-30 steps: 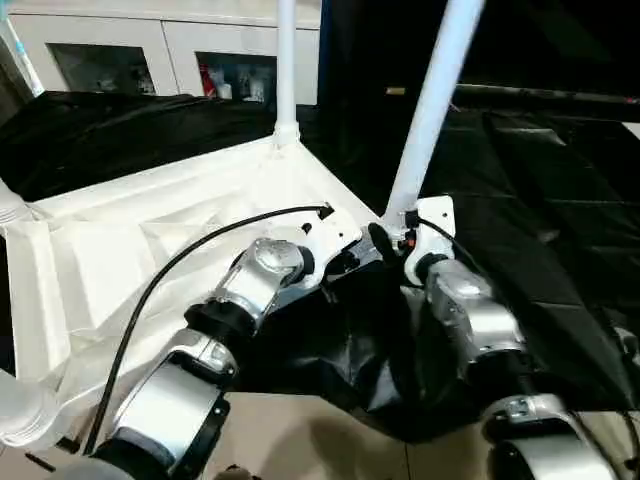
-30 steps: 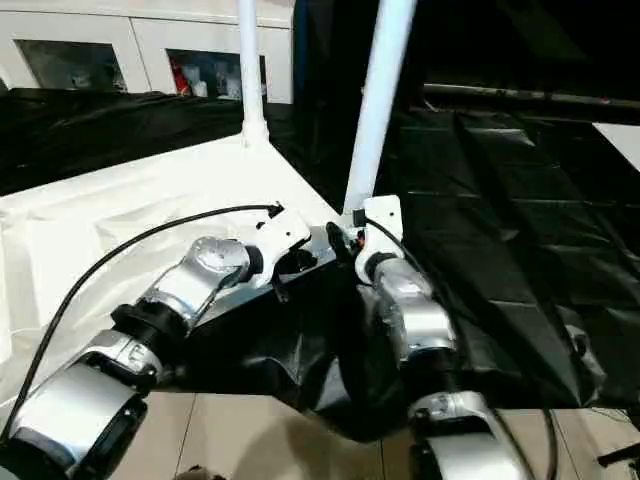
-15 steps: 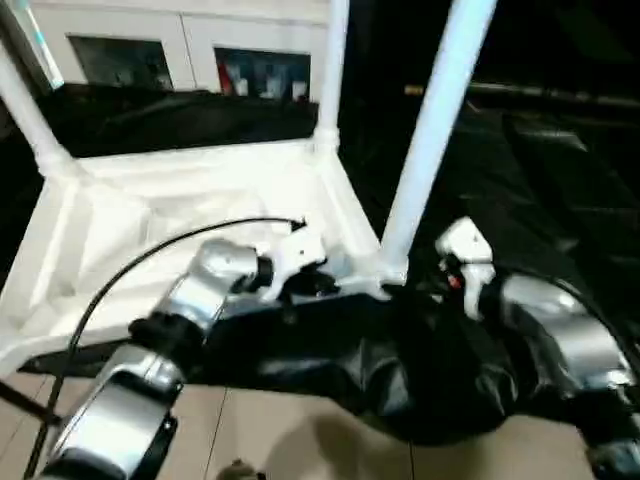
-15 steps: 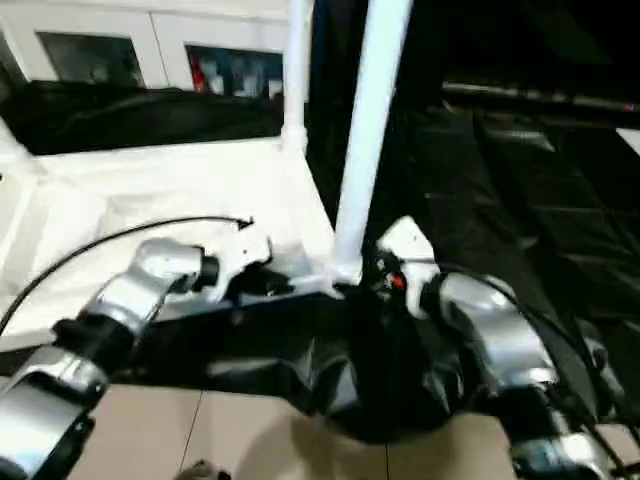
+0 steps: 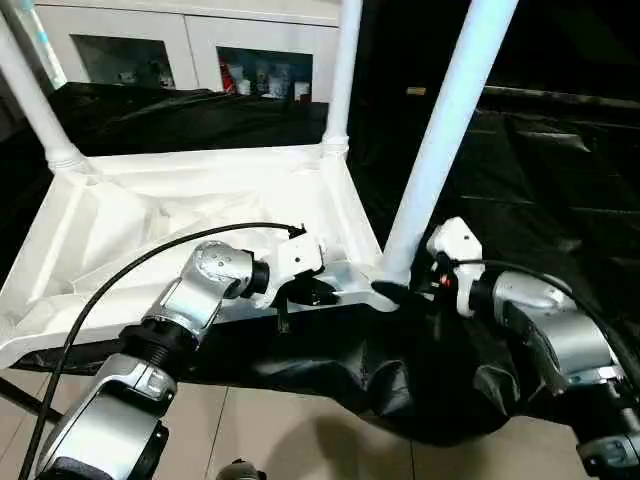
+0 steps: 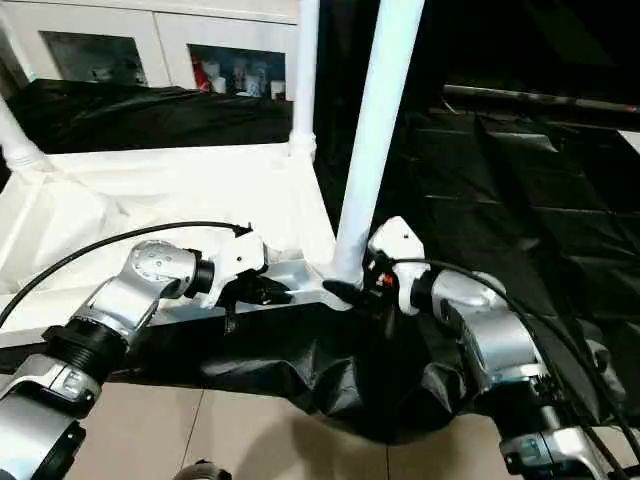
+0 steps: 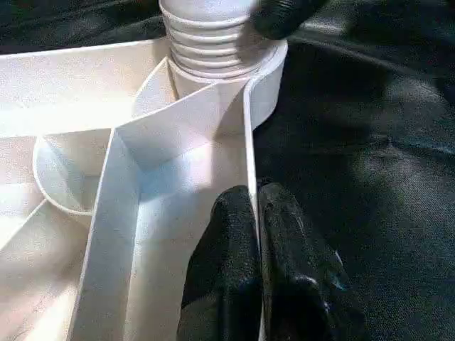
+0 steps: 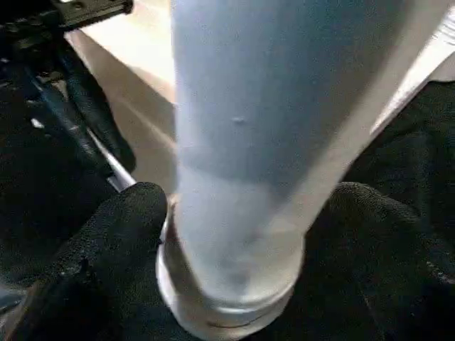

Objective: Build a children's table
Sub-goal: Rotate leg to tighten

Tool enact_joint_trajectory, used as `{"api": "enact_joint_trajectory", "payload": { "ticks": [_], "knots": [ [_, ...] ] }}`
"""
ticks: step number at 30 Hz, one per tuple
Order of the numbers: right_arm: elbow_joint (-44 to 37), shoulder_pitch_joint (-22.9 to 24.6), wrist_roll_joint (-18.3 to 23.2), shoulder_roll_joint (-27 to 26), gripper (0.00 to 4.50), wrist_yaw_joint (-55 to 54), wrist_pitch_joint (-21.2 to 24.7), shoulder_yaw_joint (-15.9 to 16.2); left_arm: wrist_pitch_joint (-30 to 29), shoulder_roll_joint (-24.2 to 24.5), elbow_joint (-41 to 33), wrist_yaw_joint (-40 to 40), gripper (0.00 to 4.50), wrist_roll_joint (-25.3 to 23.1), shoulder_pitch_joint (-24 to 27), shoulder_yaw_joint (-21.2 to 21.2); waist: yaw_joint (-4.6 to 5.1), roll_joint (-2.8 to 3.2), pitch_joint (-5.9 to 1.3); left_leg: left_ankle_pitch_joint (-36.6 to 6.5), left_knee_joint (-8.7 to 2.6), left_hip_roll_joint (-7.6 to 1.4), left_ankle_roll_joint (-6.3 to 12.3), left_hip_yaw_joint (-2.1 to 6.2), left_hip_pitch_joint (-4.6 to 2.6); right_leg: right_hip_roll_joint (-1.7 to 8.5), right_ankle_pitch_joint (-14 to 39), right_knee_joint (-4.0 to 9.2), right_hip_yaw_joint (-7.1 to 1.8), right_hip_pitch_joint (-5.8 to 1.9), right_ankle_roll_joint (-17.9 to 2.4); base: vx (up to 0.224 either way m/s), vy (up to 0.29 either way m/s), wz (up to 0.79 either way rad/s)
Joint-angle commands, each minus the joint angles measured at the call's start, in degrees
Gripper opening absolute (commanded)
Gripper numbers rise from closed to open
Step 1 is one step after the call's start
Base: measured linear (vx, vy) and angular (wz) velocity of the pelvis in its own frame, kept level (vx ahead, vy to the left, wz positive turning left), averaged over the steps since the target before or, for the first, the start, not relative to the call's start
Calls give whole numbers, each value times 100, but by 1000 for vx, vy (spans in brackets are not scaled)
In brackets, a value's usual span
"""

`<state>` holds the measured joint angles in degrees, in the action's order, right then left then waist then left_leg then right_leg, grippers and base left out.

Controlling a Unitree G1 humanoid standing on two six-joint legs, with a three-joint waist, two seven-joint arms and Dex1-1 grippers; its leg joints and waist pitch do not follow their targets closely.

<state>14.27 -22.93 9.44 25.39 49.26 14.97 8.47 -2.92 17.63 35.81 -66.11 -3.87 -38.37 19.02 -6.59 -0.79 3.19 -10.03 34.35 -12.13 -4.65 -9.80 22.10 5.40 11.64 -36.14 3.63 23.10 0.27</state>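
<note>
The children's table lies upside down; its white top (image 5: 150,220) shows the ribbed underside. Three white legs stand up from its corners: far left (image 5: 35,100), far right (image 5: 343,70) and near right (image 5: 445,130). My left gripper (image 5: 305,295) is shut on the near rim of the top (image 7: 250,142), one black finger (image 7: 220,241) on each side of the thin wall. My right gripper (image 5: 400,292) straddles the base of the near right leg (image 8: 242,142), and its fingers (image 8: 121,234) press against both sides of the leg just above the corner socket.
A black drape (image 5: 540,160) covers the work surface and hangs bunched over the front edge under both grippers. White cabinets (image 5: 200,50) stand behind. Beige floor tiles (image 5: 260,430) show below the front edge. A black cable (image 5: 130,275) loops over my left forearm.
The whole picture has shifted, so the camera moved. My right forearm has swung out to the right around the near right leg's base. The left gripper keeps its hold on the rim.
</note>
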Motion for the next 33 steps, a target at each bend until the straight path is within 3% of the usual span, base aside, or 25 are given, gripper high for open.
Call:
{"api": "enact_joint_trajectory", "payload": {
  "ticks": [1,3,4,14,20,22,24,26,27,31,33],
  "knots": [
    [39,-8,-56,24,408,33,-36,10,26,-42,-346,-149,0,127,-64,60,31,-29,-439,-549,-359,-82,323,-37,-104,235,-289,319,-225,-345,-1502,0,0,0],
    [35,-4,-58,24,408,40,-39,15,24,-38,-351,-149,0,121,-61,60,30,-26,-438,-548,-359,-79,336,-37,-103,237,-270,325,-224,-344,-1489,0,0,0],
    [40,2,-58,25,382,49,-50,16,18,-36,-361,-146,0,112,-55,62,31,-23,-438,-568,-360,-80,335,-36,-105,236,-237,327,-224,-344,-1484,0,0,0],
    [149,36,-109,43,288,127,-182,53,-8,-17,-429,-117,0,68,7,75,35,-37,-445,-514,-350,-80,370,-37,-99,234,-309,314,-223,-349,-1500,0,0,0],
    [334,26,-84,-110,258,-131,-124,-64,-92,-68,-305,198,0,-14,-44,2,43,-39,-444,-550,-350,-78,377,-41,-104,231,-272,317,-223,-341,-1509,0,0,0],
    [472,5,-64,-279,255,-470,-121,-209,-128,-128,-166,450,0,-79,-113,-49,58,-41,-432,-650,-364,-73,306,-36,-95,238,-55,339,-220,-335,-1468,0,0,0],
    [836,-72,-10,-805,253,-1571,-171,-657,-283,-326,194,1156,0,-232,-310,-170,78,-43,-428,-703,-370,-67,223,-41,-107,235,136,361,-222,-315,-1413,0,0,0],
    [965,-107,16,-1026,253,-2022,-124,-816,-365,-433,345,1473,0,-283,-402,-220,101,-54,-438,-728,-381,-64,130,-32,-108,235,280,370,-214,-332,-1361,0,0,0],
    [1178,-175,-10,-1362,253,-2730,-82,-987,-518,-639,598,2035,0,-354,-563,-310,116,-26,-429,-714,-386,-60,94,-37,-108,231,271,373,-224,-309,-1348,0,0,0],
    [1727,-464,-69,-2151,252,-4121,-129,-1229,-1023,-1209,1126,3199,0,-372,-914,-514,173,-26,-442,-725,-393,-36,-25,-26,-115,231,325,394,-219,-313,-1317,0,0,0],
    [2033,-722,-147,-2576,252,-4414,-292,-1135,-1042,-1548,1386,3609,0,-419,-1073,-475,189,-19,-444,-712,-394,-32,6,-21,-94,234,226,393,-226,-328,-1301,0,0,0]
  ]
}}
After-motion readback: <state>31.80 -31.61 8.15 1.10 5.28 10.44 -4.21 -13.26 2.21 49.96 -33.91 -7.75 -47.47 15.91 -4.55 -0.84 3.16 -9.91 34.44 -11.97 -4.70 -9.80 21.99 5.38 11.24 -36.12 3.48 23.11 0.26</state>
